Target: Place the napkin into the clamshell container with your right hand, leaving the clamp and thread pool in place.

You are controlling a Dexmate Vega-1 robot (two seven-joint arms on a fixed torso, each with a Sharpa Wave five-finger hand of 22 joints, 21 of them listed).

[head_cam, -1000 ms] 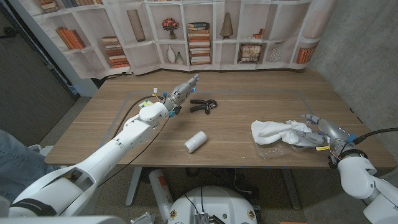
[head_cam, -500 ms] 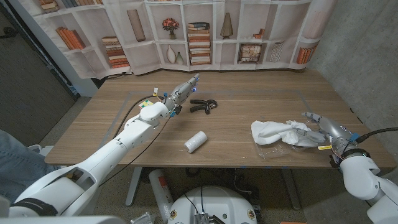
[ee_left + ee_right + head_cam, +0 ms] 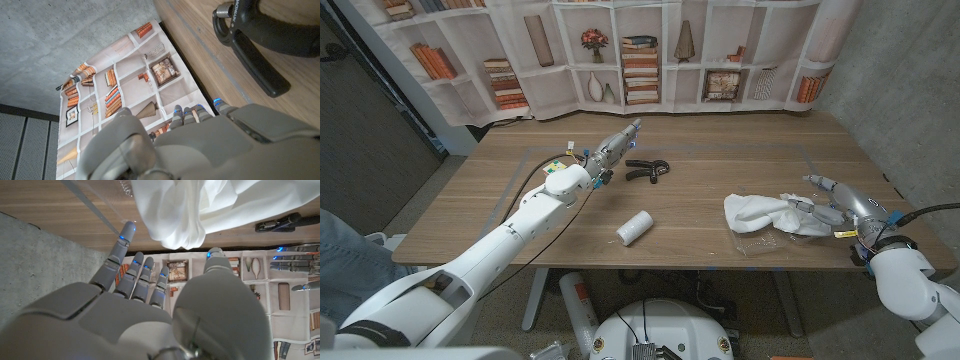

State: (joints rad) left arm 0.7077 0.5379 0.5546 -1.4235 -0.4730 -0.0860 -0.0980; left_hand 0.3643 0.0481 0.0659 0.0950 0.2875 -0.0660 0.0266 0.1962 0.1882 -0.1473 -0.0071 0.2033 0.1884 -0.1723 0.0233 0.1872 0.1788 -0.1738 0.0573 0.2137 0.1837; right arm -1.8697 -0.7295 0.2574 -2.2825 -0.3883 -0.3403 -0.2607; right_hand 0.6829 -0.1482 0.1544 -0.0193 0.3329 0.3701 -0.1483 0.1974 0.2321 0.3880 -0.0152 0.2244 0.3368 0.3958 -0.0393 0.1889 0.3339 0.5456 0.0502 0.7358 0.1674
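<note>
A crumpled white napkin [image 3: 760,211] lies over the clear clamshell container [image 3: 756,246] at the table's right front; how far it sits inside I cannot tell. My right hand [image 3: 830,207] hovers just right of the napkin with its fingers spread and nothing held. In the right wrist view the right hand [image 3: 140,305] reaches toward the napkin [image 3: 200,205] and the container's clear edge [image 3: 95,205] without touching them. The black clamp [image 3: 646,169] lies at mid-table. My left hand [image 3: 611,150] is beside it, fingers straight. The white thread spool [image 3: 634,228] lies nearer the front edge.
The wooden table [image 3: 720,150] ends close behind my right hand, beside a grey wall. A printed bookshelf backdrop [image 3: 640,50] hangs behind the far edge. The left wrist view has the clamp [image 3: 255,50] just past my left hand [image 3: 200,145].
My right hand has drawn back slightly to the right and up, off the napkin. The left arm, clamp and spool have not moved.
</note>
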